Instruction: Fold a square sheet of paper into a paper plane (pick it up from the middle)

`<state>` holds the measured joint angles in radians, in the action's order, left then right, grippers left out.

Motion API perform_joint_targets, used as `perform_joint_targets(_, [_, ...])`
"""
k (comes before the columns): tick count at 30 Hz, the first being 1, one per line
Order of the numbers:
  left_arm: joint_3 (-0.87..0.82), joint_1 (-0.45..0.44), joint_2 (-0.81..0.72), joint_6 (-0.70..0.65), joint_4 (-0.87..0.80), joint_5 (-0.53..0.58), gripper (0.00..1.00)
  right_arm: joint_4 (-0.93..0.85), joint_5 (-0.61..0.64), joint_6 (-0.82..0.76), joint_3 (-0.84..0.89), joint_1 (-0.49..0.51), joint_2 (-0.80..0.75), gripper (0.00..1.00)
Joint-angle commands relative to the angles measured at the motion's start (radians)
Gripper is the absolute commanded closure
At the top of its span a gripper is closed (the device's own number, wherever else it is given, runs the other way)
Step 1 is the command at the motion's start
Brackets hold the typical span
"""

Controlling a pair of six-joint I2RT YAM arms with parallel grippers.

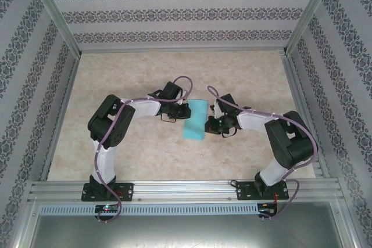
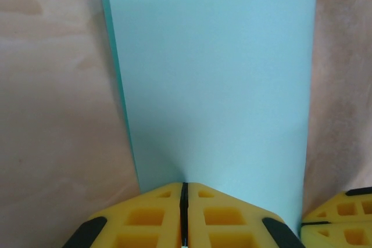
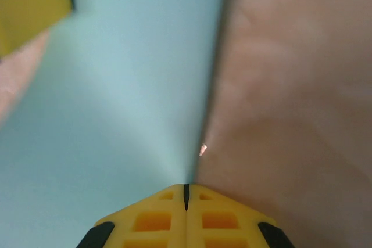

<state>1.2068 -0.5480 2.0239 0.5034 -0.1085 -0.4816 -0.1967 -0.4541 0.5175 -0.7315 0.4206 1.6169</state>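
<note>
Since the sheet (image 1: pixel 195 119) sits mid-tabletop (image 1: pixel 145 74) directly between the two hands, neither arm is nearer to it; both are already on it. It reads as a doubled, narrow strip whose long axis runs away from the arm bases, leaning a little to one side. The left hand (image 1: pixel 183 112) meets its left long edge and the right hand (image 1: pixel 209 125) its right long edge, slightly closer to the bases. In each wrist view the yellow fingers are pressed together with the turquoise paper coming out at their tips, so both look closed on the sheet. It rests on the tabletop and is not lifted. The next crease likely turns on that crosswise hold.
</note>
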Motion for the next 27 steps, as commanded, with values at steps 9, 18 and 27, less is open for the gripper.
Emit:
perform_joint_targets(9, [-0.044, 0.000, 0.090, -0.031, -0.185, 0.101, 0.89, 0.021, -0.084, 0.119, -0.066, 0.006, -0.069, 0.99])
perform_joint_targets(18, [-0.038, 0.000, 0.094, -0.036, -0.185, 0.098, 0.89, 0.005, -0.093, 0.067, -0.149, 0.049, 0.103, 0.98])
perform_joint_targets(27, [-0.034, 0.002, 0.105, -0.041, -0.187, 0.097, 0.89, -0.034, -0.077, 0.032, -0.045, 0.049, 0.099, 0.98])
